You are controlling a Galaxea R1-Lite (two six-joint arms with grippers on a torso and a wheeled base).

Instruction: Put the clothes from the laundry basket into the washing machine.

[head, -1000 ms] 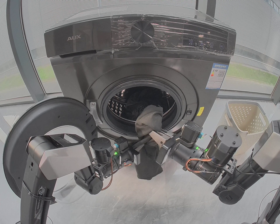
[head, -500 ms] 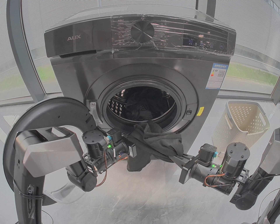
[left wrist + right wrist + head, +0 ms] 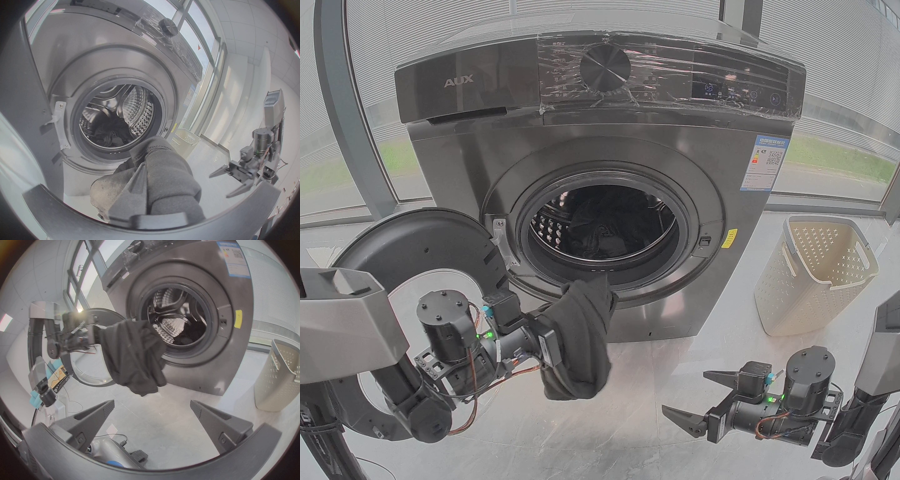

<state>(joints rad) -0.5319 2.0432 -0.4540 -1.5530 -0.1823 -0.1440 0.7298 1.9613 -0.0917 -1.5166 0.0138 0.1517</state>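
A dark garment [image 3: 578,340] hangs over my left gripper [image 3: 562,337], which is shut on it just below and in front of the washing machine's [image 3: 600,144] round drum opening [image 3: 603,225]. In the left wrist view one finger [image 3: 134,190] shows under the cloth [image 3: 168,175]. Other dark clothes [image 3: 600,228] lie inside the drum. My right gripper [image 3: 687,394] stands open low over the floor to the right, nothing between its fingers [image 3: 90,421]. From it the garment [image 3: 134,355] shows draped before the opening.
The machine's door [image 3: 412,250] stands swung open at the left, behind my left arm. A cream laundry basket [image 3: 819,269] stands on the floor right of the machine, showing nothing inside. Bare grey floor lies between the two arms.
My right gripper let go of the garment, opened and dropped back to the lower right. My left gripper drew back left and up with the garment, which slipped off the drum's rim.
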